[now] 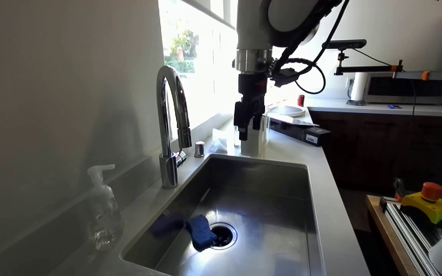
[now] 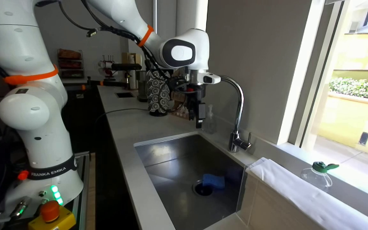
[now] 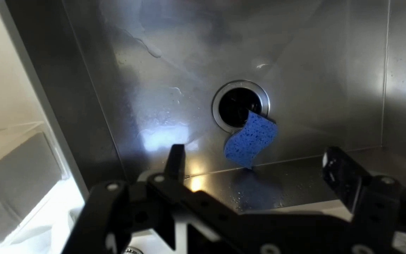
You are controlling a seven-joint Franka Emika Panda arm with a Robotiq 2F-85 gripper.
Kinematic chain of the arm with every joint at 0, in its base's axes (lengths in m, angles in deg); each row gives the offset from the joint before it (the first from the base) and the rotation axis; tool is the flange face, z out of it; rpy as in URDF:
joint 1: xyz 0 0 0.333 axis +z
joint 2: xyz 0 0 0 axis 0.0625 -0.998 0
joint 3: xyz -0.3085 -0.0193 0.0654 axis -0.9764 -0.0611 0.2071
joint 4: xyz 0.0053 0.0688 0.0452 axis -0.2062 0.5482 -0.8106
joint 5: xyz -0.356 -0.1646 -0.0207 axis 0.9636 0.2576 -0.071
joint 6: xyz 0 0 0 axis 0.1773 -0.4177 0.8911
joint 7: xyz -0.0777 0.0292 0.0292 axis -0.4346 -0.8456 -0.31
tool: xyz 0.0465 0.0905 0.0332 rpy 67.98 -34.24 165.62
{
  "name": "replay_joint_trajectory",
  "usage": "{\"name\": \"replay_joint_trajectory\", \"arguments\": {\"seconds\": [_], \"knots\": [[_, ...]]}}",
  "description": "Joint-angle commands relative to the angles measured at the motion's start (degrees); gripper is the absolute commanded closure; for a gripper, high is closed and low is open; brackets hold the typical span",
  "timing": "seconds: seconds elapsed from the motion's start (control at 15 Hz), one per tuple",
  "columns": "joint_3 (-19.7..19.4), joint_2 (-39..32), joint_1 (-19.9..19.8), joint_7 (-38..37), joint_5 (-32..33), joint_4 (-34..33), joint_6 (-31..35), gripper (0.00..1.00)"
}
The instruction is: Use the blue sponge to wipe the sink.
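Black gripper (image 1: 250,129) hangs pointing down above the sink (image 1: 274,214), jaws spread wide

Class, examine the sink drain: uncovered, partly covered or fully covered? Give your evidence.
Partly covered: in the wrist view, the blue sponge overlaps one edge of the drain, leaving most of its dark opening visible.

In an exterior view, the sponge (image 1: 201,232) is lying in the sink (image 1: 259,172), partly over the drain (image 1: 226,234); on the counter (image 1: 333,230) a bottle (image 1: 106,216) is standing near left, the faucet (image 1: 165,126) rising on its far side, a box (image 1: 297,133) lying far and right
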Motion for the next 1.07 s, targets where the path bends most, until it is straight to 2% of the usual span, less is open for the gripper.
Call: {"name": "replay_joint_trajectory", "arguments": {"seconds": [0.0,0.33,0.4,0.6,0.87,1.0], "knots": [[0.5,-0.7,-0.5,-0.2,-0.1,-0.2,0.0,0.00],[0.5,-0.8,-0.6,-0.7,-0.1,-0.9,0.0,0.00],[1.2,-3.8,-0.1,-1.3,1.1,-1.9,-1.5,0.00],[1.7,-8.9,1.1,5.2,-1.6,-0.2,4.6,0.00],[2.5,-16.7,1.3,1.3,2.2,2.8,22.0,0.00],[1.7,-21.7,1.7,-0.3,4.3,2.0,26.4,0.00]]}}
